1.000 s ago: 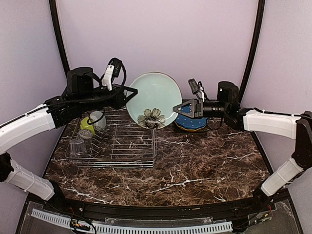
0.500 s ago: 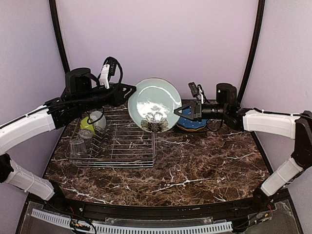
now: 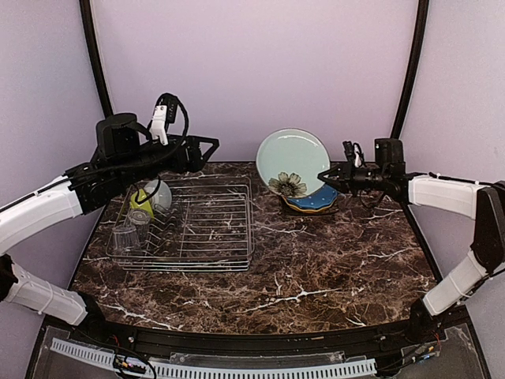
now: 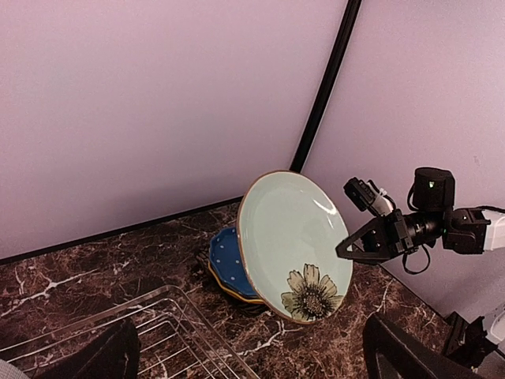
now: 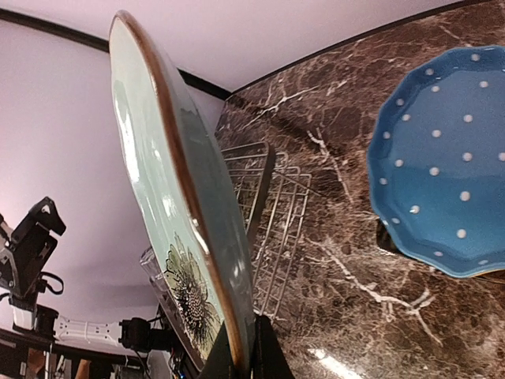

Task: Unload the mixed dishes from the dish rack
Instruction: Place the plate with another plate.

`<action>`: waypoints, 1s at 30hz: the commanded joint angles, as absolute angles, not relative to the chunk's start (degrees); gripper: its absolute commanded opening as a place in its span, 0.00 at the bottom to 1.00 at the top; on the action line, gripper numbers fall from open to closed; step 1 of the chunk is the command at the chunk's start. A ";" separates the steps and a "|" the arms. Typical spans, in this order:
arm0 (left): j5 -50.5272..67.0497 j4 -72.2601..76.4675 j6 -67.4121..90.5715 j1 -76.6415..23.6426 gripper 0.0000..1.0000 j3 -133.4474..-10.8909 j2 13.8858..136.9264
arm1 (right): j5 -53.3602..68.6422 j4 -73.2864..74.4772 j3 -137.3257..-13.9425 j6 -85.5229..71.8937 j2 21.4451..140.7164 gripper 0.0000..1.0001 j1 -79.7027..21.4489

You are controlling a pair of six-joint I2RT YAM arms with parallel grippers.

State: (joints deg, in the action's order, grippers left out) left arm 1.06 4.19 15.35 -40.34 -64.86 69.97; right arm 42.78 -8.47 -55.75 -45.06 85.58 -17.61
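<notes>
The large pale-green flower plate (image 3: 293, 160) hangs nearly on edge at the back right, with my right gripper (image 3: 323, 177) shut on its right rim. In the right wrist view both fingers pinch the brown rim of the flower plate (image 5: 177, 181) at my right gripper (image 5: 246, 357). Just below it lies the blue white-dotted plate (image 3: 314, 200) on a yellow one. My left gripper (image 3: 211, 151) is open and holds nothing, above the back of the dish rack (image 3: 229, 253). The rack holds two clear glasses (image 3: 126, 236) at its left end, a yellow-green bowl (image 3: 140, 202) and a pale bowl (image 3: 161, 194).
The blue plate (image 5: 442, 166) and the wire rack (image 5: 276, 229) show under the right wrist. From the left wrist I see the flower plate (image 4: 288, 237), the blue plate (image 4: 227, 260) and the rack's corner (image 4: 158, 316). Dark poles rise at both back corners.
My left gripper opened, let go of the flower plate and drew back left. My right arm carried the plate rightward, from beside the rack to over the stacked plates.
</notes>
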 commanded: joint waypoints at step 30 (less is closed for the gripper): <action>-6.91 4.66 14.81 -40.25 0.99 -58.63 62.72 | 44.53 -17.25 -64.83 -52.06 106.29 0.00 -5.32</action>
State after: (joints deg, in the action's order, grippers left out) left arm -5.87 4.21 15.27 -40.34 -59.51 64.40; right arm 39.62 -7.29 -60.51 -49.95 105.32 -5.54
